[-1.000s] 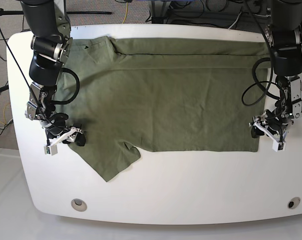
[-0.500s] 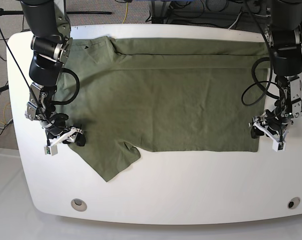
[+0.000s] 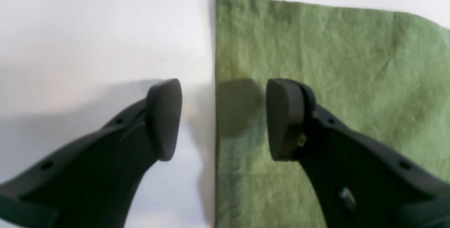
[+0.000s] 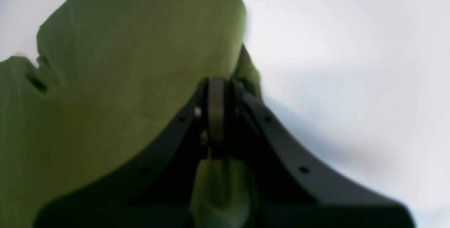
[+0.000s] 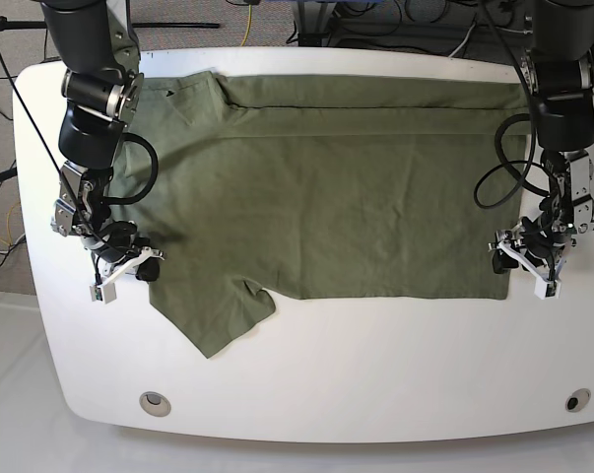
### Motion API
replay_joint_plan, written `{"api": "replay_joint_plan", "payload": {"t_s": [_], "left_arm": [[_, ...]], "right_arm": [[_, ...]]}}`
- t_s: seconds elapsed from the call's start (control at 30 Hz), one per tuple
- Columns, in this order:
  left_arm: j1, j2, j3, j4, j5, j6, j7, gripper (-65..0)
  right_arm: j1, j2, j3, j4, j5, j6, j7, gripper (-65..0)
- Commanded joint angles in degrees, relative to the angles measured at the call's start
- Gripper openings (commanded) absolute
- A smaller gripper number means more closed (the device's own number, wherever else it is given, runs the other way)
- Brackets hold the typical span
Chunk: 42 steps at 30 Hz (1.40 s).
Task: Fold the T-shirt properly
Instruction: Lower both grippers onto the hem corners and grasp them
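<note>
Olive cotton covers most of the white table (image 5: 375, 374): the T-shirt (image 5: 326, 197) lies spread flat, its far edge folded over in a long band along the table's back side. One sleeve sticks out toward the near edge on the base view's left, ending in a blunt point.

The right gripper (image 5: 139, 264) sits low at the shirt's edge just above that sleeve. In its wrist view the jaws (image 4: 217, 108) are pressed together with a fold of green cloth pinched between them, and more cloth bunches below the fingers. The fabric beside it rises in a soft hump against the pale table.

The left gripper (image 5: 521, 258) is at the opposite end, by the shirt's near corner on the base view's right. Its wrist view shows the jaws standing wide apart (image 3: 224, 119), one fingertip (image 3: 165, 119) over bare table and the other (image 3: 283, 119) over the cloth, so that the straight edge of the shirt (image 3: 316, 62) runs between them. A fingertip shadow falls on the fabric just inside that edge. Nothing is held between these fingers.
</note>
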Motion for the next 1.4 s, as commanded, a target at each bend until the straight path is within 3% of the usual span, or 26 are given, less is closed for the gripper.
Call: {"api": "replay_joint_plan", "payload": {"t_s": [0.0, 1.13, 1.2, 1.37], "left_arm": [[-1.3, -0.7, -0.2, 1.0, -0.6, -0.1, -0.3, -29.3], [-0.6, 1.2, 0.1, 0.8, -0.8, -0.6, -0.2, -29.1], [-0.6, 1.2, 0.1, 0.7, -0.9, -0.6, -0.1, -29.9], [-0.4, 1.2, 0.0, 0.9, -1.0, -0.9, 0.7, -44.8]], "right_arm": [[1.2, 0.5, -0.1, 0.8, -0.1, 0.8, -0.3, -65.0], [1.0, 0.4, -0.1, 0.8, -0.3, 0.8, -0.3, -65.0], [1.0, 0.4, -0.1, 0.8, -0.3, 0.8, -0.3, -65.0], [1.1, 0.5, -0.2, 0.8, -0.4, 0.7, -0.4, -65.0]]}}
